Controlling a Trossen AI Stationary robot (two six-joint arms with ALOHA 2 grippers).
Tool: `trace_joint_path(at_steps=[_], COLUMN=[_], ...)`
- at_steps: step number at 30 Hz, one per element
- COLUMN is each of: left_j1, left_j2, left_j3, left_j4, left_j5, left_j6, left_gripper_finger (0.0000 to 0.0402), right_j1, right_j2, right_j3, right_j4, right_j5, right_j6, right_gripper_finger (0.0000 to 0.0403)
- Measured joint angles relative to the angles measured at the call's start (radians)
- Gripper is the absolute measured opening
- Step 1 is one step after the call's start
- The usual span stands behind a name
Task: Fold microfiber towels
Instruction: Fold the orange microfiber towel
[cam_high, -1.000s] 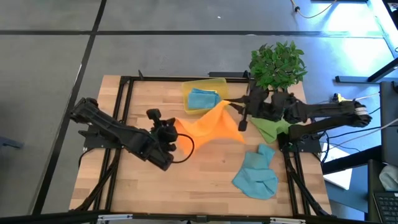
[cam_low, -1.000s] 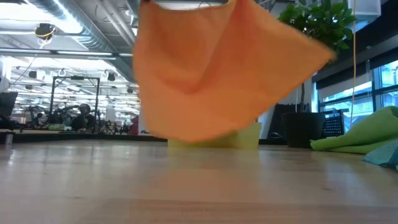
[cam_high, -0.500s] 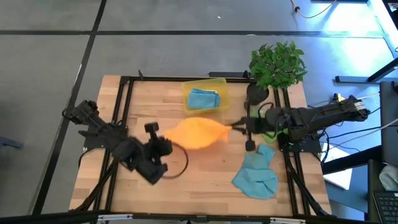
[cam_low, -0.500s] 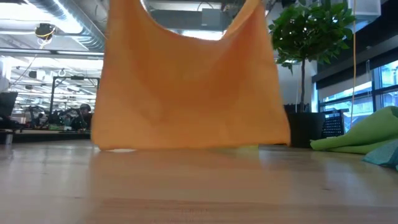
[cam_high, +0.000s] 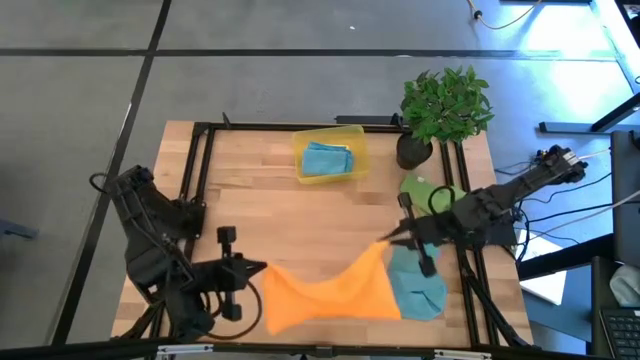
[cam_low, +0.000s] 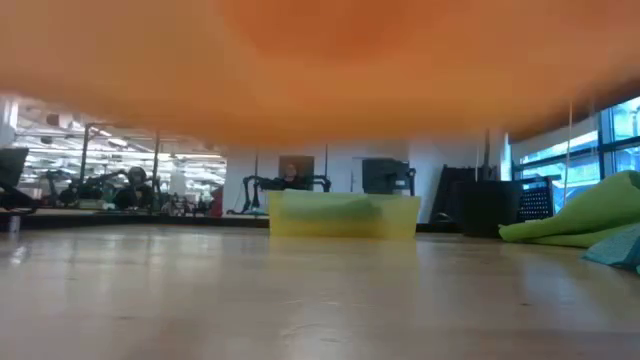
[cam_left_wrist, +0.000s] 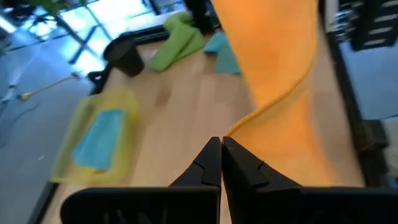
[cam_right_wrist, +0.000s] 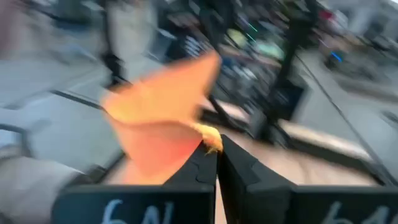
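The orange towel (cam_high: 320, 290) hangs spread between my two grippers near the table's near edge. It fills the top of the low view (cam_low: 320, 60). My left gripper (cam_high: 262, 268) is shut on its left corner. My right gripper (cam_high: 385, 243) is shut on its right corner. A teal-blue towel (cam_high: 418, 288) lies crumpled on the table at the near right, partly under the orange one. A second teal-blue towel (cam_high: 325, 160) lies in the yellow bin (cam_high: 352, 135). The green towel (cam_high: 428, 190) lies bunched at the right. The yellow towel is not in view. My left gripper pinches a corner of the orange towel (cam_left_wrist: 233, 130) between its two shut fingers, coming level from the table's left. The cloth runs away from the fingers toward the other arm and sags. My right gripper pinches the opposite corner (cam_right_wrist: 210, 140) between its two shut fingers, coming level from the table's right. In the low view the towel hangs clear of the table.
The yellow bin (cam_low: 345, 215) stands at the far middle of the table. A potted plant (cam_high: 445, 105) stands at the far right corner. The green towel (cam_low: 590, 215) lies along the right edge. Bare wood (cam_high: 290, 215) lies between the bin and the orange towel.
Both grippers have gone toward the table's near edge with the orange towel. The towel was held up near the bin a second ago. It has swung across the middle and now hangs spread close to the near edge, over part of the teal-blue towel.
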Motion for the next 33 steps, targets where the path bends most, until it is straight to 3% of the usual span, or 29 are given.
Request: trace_joint_path(at_steps=[3,6,10,16,21,25,29,33], left_j1=[0.030,0.090,0.168,0.287,0.379,0.438,0.455,0.422], left_j2=[-0.001,-0.001,-0.011,-0.015,-0.014,-0.014,-0.014,-0.014], left_j3=[-0.018,-0.080,-0.210,-0.387,-0.530,-0.589,-0.609,-0.613], left_j4=[-0.115,-0.229,-0.218,-0.205,-0.083,0.004,0.108,0.172], left_j5=[0.005,0.067,0.175,0.245,0.257,0.257,0.296,0.363], left_j6=[-0.107,-0.237,-0.259,-0.269,-0.173,-0.087,-0.005,0.061], left_gripper_finger=[0.0000,0.0000,0.0000,0.0000,0.0000,0.0000,0.0000,0.0000], right_j1=[-0.049,-0.112,-0.211,-0.374,-0.487,-0.549,-0.563,-0.533], right_j2=[0.006,0.019,0.038,0.053,0.053,0.053,0.053,0.053], right_j3=[-0.006,-0.052,-0.146,-0.278,-0.367,-0.416,-0.466,-0.492], right_j4=[-0.071,-0.102,-0.078,-0.031,0.051,0.094,0.114,0.119], right_j5=[0.078,0.085,0.084,0.079,0.076,0.000,-0.128,-0.150], right_j6=[0.035,0.067,0.102,0.108,0.096,0.079,0.082,0.105], right_gripper_finger=[0.0005,0.0006,0.0006,0.0006,0.0007,0.0007,0.0008,0.0004])
